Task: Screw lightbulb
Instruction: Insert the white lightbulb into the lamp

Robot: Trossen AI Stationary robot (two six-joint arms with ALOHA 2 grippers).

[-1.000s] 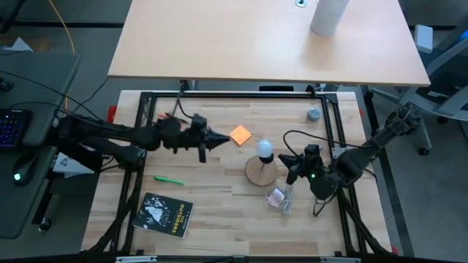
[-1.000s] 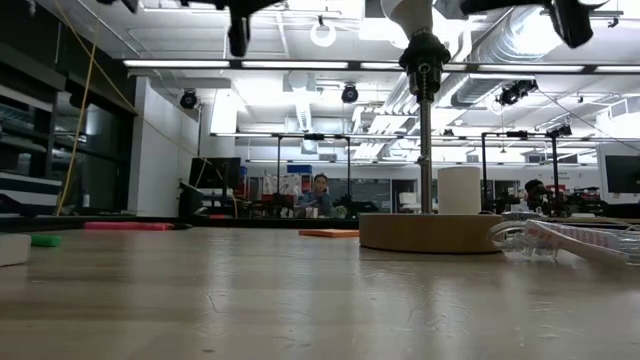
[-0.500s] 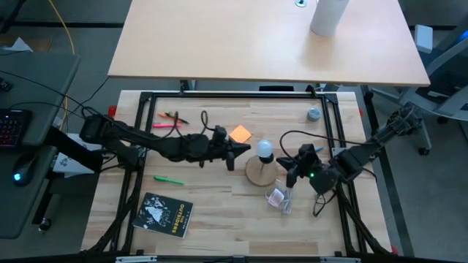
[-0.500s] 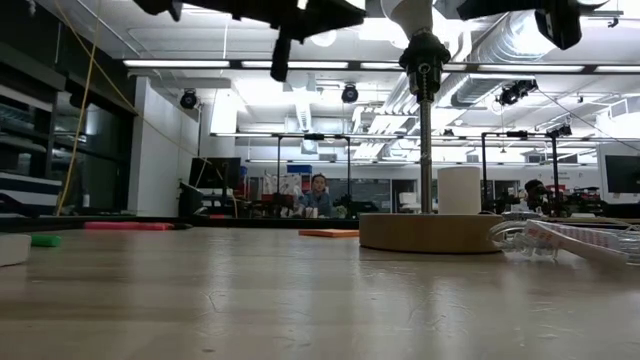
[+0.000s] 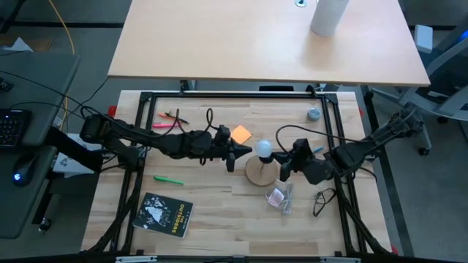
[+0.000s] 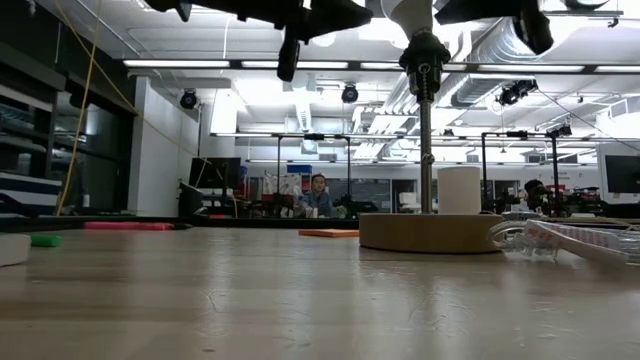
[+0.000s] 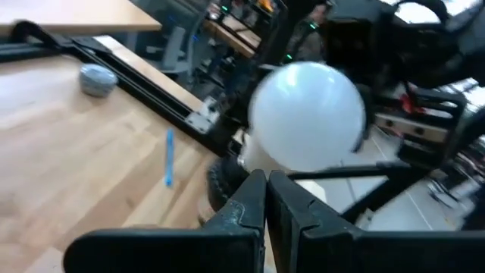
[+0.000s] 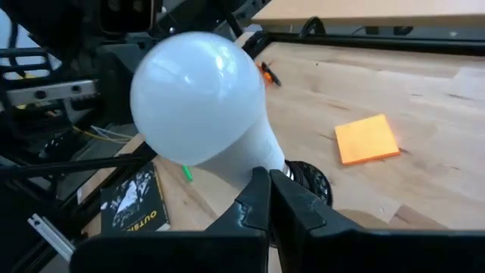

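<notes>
- The lightbulb [image 5: 264, 150] stands upright in the black socket of the wooden disc [image 5: 257, 172], above the counter [image 5: 219, 190].
- My left claw [image 5: 247, 151], clenched with nothing in it, hovers just beside the bulb.
- My right claw [image 5: 282, 157], likewise clenched and empty, sits close on the opposite side.

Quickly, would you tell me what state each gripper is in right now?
Left gripper: shut, empty, beside the lightbulb.
Right gripper: shut, empty, on the bulb's other side.
</notes>
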